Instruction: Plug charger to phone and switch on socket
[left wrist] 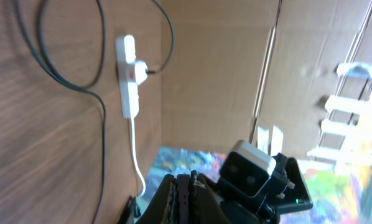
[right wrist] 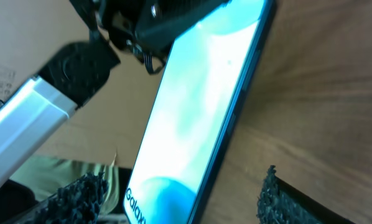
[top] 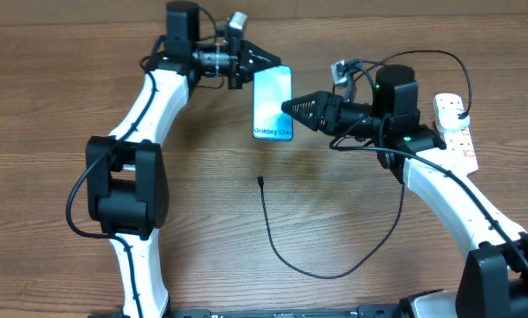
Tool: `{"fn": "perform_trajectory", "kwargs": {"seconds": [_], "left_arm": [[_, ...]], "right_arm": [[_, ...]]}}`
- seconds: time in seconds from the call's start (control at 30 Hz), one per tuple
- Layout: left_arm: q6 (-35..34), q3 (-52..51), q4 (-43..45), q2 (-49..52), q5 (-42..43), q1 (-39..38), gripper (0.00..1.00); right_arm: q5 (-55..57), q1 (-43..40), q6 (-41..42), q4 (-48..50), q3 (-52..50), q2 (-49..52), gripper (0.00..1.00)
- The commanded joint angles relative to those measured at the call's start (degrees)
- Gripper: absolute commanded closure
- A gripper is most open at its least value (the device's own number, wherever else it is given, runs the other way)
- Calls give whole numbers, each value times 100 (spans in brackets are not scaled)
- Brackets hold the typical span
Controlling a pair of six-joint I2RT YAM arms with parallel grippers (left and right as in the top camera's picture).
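The phone (top: 273,102), its light blue screen reading "Galaxy", is held by its far end in my left gripper (top: 253,66), which is shut on it. In the left wrist view the left gripper's fingers (left wrist: 187,180) press on a thin dark edge. My right gripper (top: 288,109) is open at the phone's near right side. In the right wrist view the phone (right wrist: 198,112) lies between the spread fingers of my right gripper (right wrist: 183,199) without touching them. The charger's connector tip (top: 260,181) lies loose on the table. Its black cable (top: 326,272) loops right to the socket (top: 456,132), a white power strip.
The white plug (left wrist: 140,73) sits in the power strip (left wrist: 129,87), whose white cord (left wrist: 136,155) trails off. The wooden table (top: 202,212) has a cardboard wall behind it. The right arm's camera housing (left wrist: 251,174) shows close to the left gripper.
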Motion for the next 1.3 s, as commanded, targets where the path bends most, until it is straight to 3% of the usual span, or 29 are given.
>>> {"fn": "perform_trajectory", "kwargs": {"seconds": [0.0, 0.3, 0.83, 0.93, 1.07, 1.27], "left_arm": [[90, 129, 48, -37, 407, -118, 96], [2, 129, 125, -37, 262, -142, 96], [-129, 129, 155, -37, 417, -146, 96], [-125, 129, 195, -37, 411, -146, 81], [-129, 129, 275, -37, 389, -146, 72], [-127, 129, 275, -37, 380, -146, 67]], "right_arm": [[-212, 144, -144, -166, 76, 39, 29], [-20, 407, 334, -203, 76, 39, 58], [-11, 407, 1058, 487, 76, 39, 80], [-9, 407, 1060, 487, 76, 39, 86], [-11, 407, 1060, 509, 76, 39, 87], [-13, 402, 1191, 693, 76, 39, 89]]}}
